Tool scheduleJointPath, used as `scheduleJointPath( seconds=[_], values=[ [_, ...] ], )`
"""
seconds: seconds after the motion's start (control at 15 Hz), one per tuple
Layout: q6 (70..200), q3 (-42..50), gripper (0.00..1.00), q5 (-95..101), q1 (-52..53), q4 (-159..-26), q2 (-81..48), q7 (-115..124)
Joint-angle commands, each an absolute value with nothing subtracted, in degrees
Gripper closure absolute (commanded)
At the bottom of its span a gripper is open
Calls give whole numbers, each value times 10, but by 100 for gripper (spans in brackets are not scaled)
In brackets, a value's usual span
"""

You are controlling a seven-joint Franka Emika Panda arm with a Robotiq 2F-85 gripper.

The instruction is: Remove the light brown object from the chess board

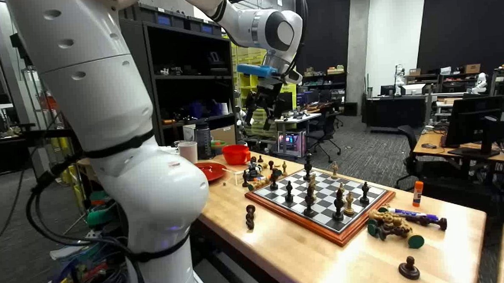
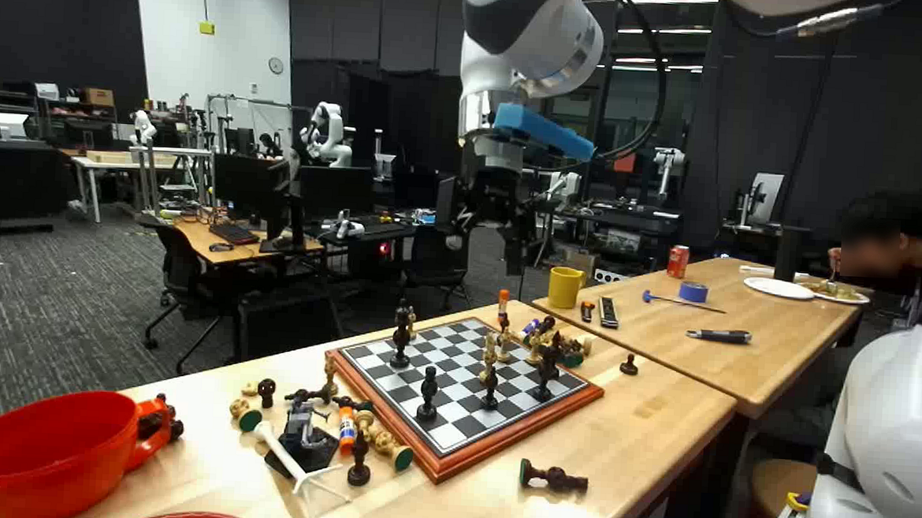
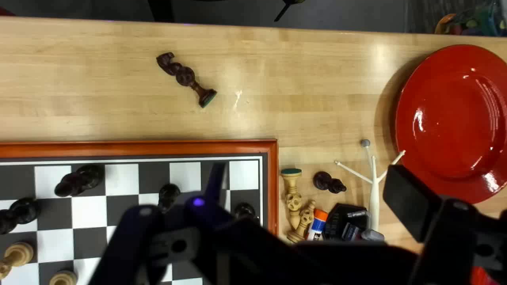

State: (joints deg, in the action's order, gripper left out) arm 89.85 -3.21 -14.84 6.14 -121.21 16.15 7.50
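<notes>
Wrist view: saw the chess board (image 3: 178, 149) cut off left and below, partly hidden by the claw (image 3: 313, 188) (wide apart, gripping nothing). Judged the step an approach, calling for alignment, then lowering. Could not single out the intended one among light brown pieces (image 1: 349, 205) on the board.

Pose: gripper (image 2: 484, 249) raised, fingers (image 3: 412, 204) apart

The gripper hangs in mid-air, directed downward. The fingers stand wide apart, facing each other, in the wrist view. The wrist (image 2: 551, 47) is positioned just above the gripper. From the wrist, the forearm (image 1: 205, 1) slopes upward, away from the gripper. The shoulder (image 1: 164, 188) stands well apart from the gripper, to one side; the upper arm (image 1: 94, 86) rises from it to a level higher than the gripper
</notes>
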Motion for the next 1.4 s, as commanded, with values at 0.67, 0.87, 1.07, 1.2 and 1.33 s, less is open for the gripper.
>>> scheduleJointPath(
  seconds=[0.67,0.87,1.07,1.2,1.33],
  values=[
    [893,-45,0,-134,50,-1177,133,88],
    [891,-48,0,-123,51,-1115,83,97],
    [902,-52,0,-96,52,-1050,29,121],
    [902,-51,0,-73,52,-999,-14,142],
    [899,-45,0,-56,52,-950,-52,163]
  ],
)
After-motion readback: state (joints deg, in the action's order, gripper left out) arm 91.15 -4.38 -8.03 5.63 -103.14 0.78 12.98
